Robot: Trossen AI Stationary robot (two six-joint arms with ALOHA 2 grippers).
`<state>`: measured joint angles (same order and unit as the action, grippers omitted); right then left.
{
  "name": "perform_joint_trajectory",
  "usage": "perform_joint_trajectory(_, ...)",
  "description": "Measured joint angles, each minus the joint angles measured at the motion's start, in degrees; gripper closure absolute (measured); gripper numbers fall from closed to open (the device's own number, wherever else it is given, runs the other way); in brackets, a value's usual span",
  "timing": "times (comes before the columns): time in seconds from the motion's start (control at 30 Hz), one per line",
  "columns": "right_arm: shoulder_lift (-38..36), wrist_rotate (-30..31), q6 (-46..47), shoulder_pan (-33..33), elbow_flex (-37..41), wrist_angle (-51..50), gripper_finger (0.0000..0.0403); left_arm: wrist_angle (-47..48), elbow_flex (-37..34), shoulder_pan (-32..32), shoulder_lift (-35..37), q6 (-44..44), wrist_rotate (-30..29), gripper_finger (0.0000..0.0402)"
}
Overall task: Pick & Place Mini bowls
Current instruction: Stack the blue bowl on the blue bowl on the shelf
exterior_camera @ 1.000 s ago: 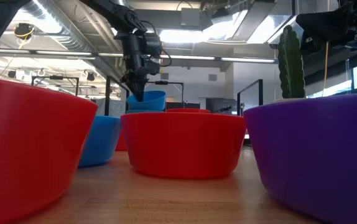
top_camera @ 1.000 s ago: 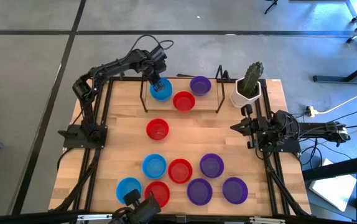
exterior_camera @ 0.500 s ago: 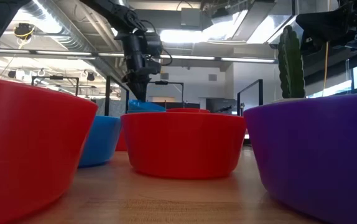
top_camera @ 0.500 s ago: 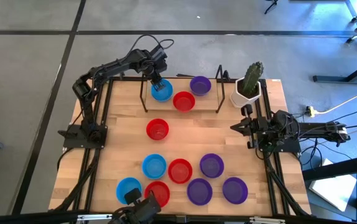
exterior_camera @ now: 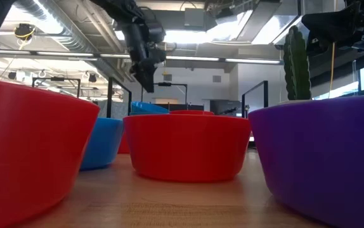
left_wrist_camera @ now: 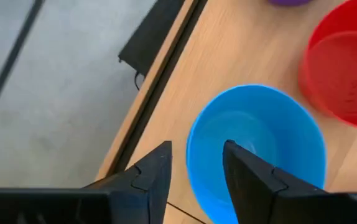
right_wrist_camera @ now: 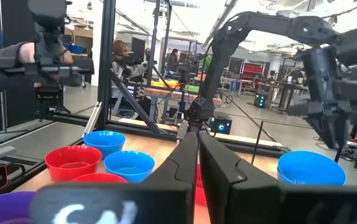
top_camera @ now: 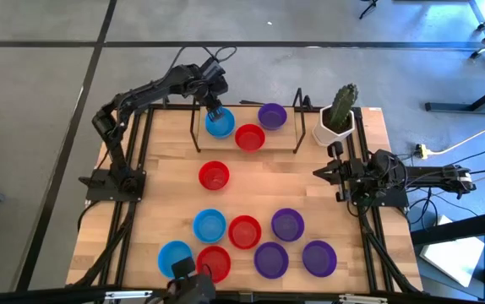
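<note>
Left gripper [top_camera: 215, 111]: at table's 12 o'clock, above blue bowl [top_camera: 220, 126], fingers [left_wrist_camera: 155, 174] parted astride its rim, clasping nothing | blue bowl: on rack, in another blue bowl, red bowl [top_camera: 249, 137] at its 4 o'clock | right gripper [right_wrist_camera: 197, 149]: parked at table's 3 o'clock edge, fingers together, empty | other bowls [top_camera: 251, 245]: mostly clustered at 6 o'clock.

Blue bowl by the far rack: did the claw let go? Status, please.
Left claw open, above blue bowl. Bowl on rack, in another blue bowl, beside red bowl. Right claw shut, parked at table's right edge. Nothing in the way.
</note>
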<state>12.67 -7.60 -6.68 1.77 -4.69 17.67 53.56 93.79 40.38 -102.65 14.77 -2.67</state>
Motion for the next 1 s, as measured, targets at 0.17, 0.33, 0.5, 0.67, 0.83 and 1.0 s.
perform_joint_trajectory(0.17, 0.0, 0.0, 0.0, 0.0, 0.0, 0.0, 0.0382, -0.8, -1.2, -3.0, 0.6, -1.7, -11.7, 0.0300)
perform_joint_trajectory(0.33, 0.0, 0.0, 0.2, 0.0, 0.0, 0.0, 0.0382, -7.1, -7.6, -6.2, 0.6, 1.5, -14.3, 0.0386)
perform_joint_trajectory(0.5, 0.0, 0.0, 0.2, 0.0, 0.0, 0.0, 0.0382, -12.2, -10.1, -5.5, 0.6, 1.5, -15.6, 0.0398)
perform_joint_trajectory(0.67, 0.0, 0.0, 0.1, 0.0, 0.0, 0.0, 0.0382, -12.0, -10.2, -3.6, 0.6, -0.2, -13.6, 0.0399)
perform_joint_trajectory(0.83, 0.0, 0.0, 0.1, 0.0, 0.0, 0.0, 0.0382, -12.5, -11.2, -2.8, 0.6, -1.4, -13.0, 0.0400)
perform_joint_trajectory(1.0, 0.0, 0.0, 0.2, 0.0, 0.0, 0.0, 0.0382, -15.1, -14.0, -2.9, 0.6, -1.1, -12.7, 0.0400)
